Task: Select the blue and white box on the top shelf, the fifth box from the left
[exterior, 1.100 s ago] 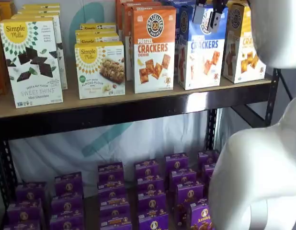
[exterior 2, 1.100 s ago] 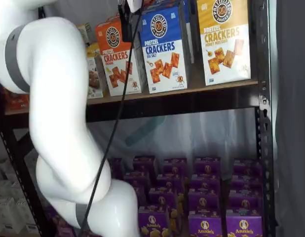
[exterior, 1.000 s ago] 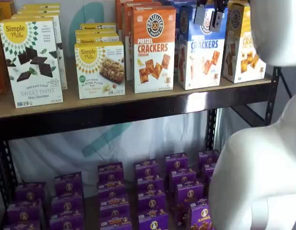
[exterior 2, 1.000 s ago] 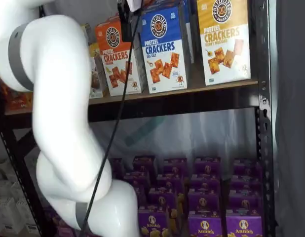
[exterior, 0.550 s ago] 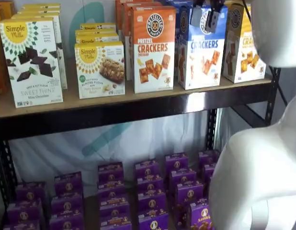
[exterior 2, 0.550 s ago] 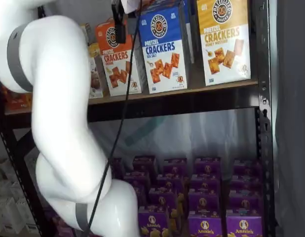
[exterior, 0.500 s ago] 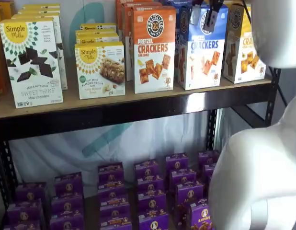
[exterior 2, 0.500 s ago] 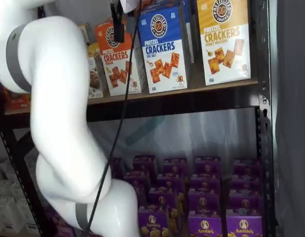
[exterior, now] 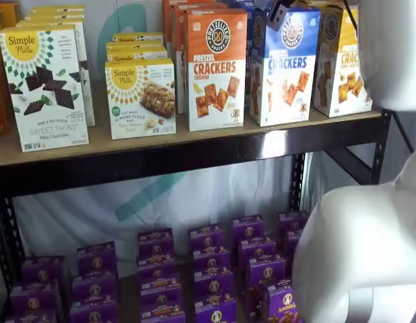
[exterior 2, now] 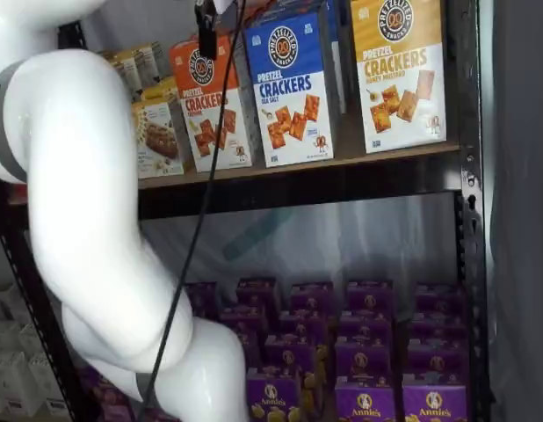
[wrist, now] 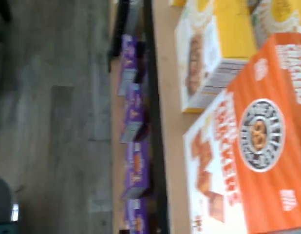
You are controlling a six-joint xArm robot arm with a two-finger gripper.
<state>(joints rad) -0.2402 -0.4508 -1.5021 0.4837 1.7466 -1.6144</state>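
There's the blue and white box [exterior: 282, 66], a tall carton with a blue top, a white lower front, blue "CRACKERS" lettering, a round black-and-white logo and orange square crackers pictured, standing upright on the top shelf [exterior: 194, 145], seen again in a shelf view [exterior 2: 289, 88] at the tan board's front edge above the glossy black rail. Since half a second ago the gripper [exterior: 276, 12] has lifted: its black fingers hung in front of the carton's logo then, and now only a dark tip shows at twelve o'clock of the box, at the frame's upper edge. In a shelf view the fingers [exterior 2: 205, 31] hang as one dark bar in front of the orange carton's top, so whether they are parted or closed I cannot tell, and nothing is seen in them. The box itself has not shifted. At nine o'clock of it stands the orange-and-white cheddar crackers carton [exterior: 216, 67], just beside; at three o'clock, the yellow-topped crackers carton [exterior: 342, 64]. Further toward nine o'clock sit the almond flour bars box [exterior: 141, 97] and the Sweet Thins box [exterior: 45, 87]. Below, small purple boxes [exterior: 208, 269] fill the lower level. The white arm [exterior 2: 87, 220] blocks much of one view, with a black cable [exterior 2: 197, 220] running down beside it. The wrist view, blurred, shows the orange carton [wrist: 253, 146] close up.
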